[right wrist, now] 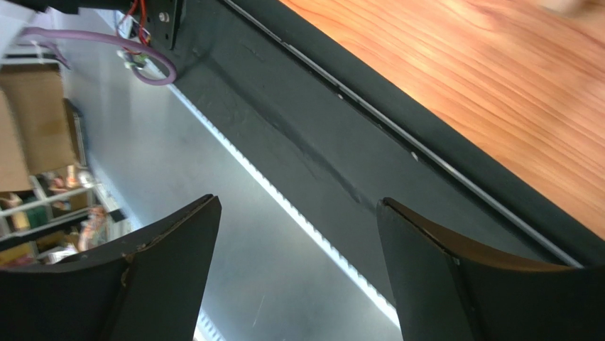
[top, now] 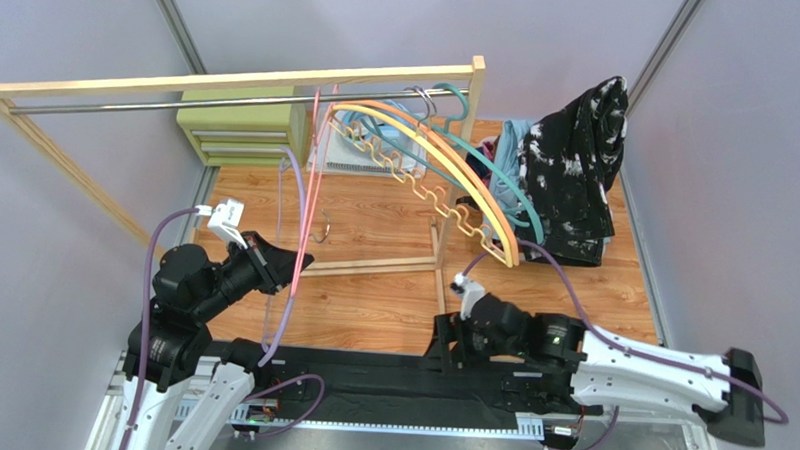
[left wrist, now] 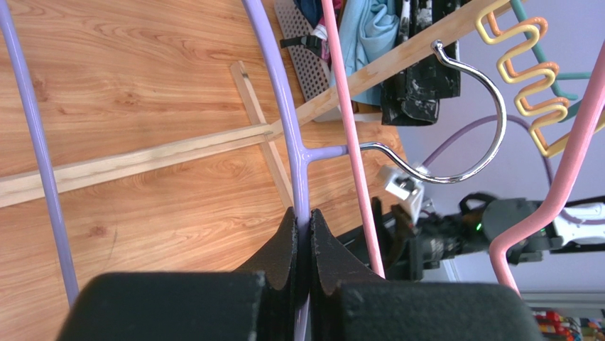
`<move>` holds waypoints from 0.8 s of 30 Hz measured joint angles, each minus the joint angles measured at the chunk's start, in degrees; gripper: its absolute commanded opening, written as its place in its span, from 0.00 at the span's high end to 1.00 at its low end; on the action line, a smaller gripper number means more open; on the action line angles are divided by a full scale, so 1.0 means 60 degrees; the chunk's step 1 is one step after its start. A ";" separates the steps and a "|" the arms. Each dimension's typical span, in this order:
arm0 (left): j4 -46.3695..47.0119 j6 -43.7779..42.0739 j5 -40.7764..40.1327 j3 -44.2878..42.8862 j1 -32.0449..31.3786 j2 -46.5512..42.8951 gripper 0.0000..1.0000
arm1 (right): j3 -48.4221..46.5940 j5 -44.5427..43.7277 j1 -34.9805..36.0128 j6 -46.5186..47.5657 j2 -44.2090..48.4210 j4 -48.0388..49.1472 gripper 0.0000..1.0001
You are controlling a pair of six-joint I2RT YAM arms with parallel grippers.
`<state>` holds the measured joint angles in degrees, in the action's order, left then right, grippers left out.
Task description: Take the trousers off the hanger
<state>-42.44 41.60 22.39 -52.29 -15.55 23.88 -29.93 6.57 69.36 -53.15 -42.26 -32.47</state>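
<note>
My left gripper (top: 284, 273) is shut on the thin bar of a lilac hanger (top: 297, 196), held off the rail above the wooden table. The left wrist view shows the jaws (left wrist: 304, 213) pinched on that bar (left wrist: 280, 78), with its metal hook (left wrist: 490, 106) free to the right. No cloth shows on this hanger. The trousers lie heaped at the back right, with black white-speckled ones (top: 576, 171) on top and light blue ones (top: 512, 139) beside them; both also show in the left wrist view (left wrist: 419, 85) (left wrist: 366, 35). My right gripper (top: 445, 345) is open and empty over the table's black front strip (right wrist: 298, 128).
A wooden rack with a metal rail (top: 228, 94) spans the back. A pink hanger (top: 316, 172) and several orange, yellow and teal hangers (top: 446, 177) hang from it. A green drawer box (top: 242, 124) stands at the back left and a white perforated tray (top: 361, 162) beside it.
</note>
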 measured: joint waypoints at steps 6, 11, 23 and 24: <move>-0.0062 0.0605 -0.0266 0.0036 0.0000 -0.0317 1.00 | 0.0098 -0.2535 0.2889 0.0102 -0.2535 0.3038 0.11; -0.0135 0.1355 -0.0852 0.0233 0.0000 -0.0976 1.00 | -0.1370 -0.4590 0.4528 0.1311 -0.4940 0.4364 0.10; -0.0229 0.2379 -0.1217 0.0244 0.0000 -0.1282 1.00 | -0.3956 -0.6011 0.5093 0.4003 -0.5683 0.6200 0.05; -0.0186 0.2539 -0.1220 0.0244 0.0000 -0.1282 1.00 | -0.4222 -0.5920 0.5071 0.4207 -0.5737 0.6331 0.05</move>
<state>-43.55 56.84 15.07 -50.83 -15.55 16.19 -55.27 -28.95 99.79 -27.90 -76.69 5.52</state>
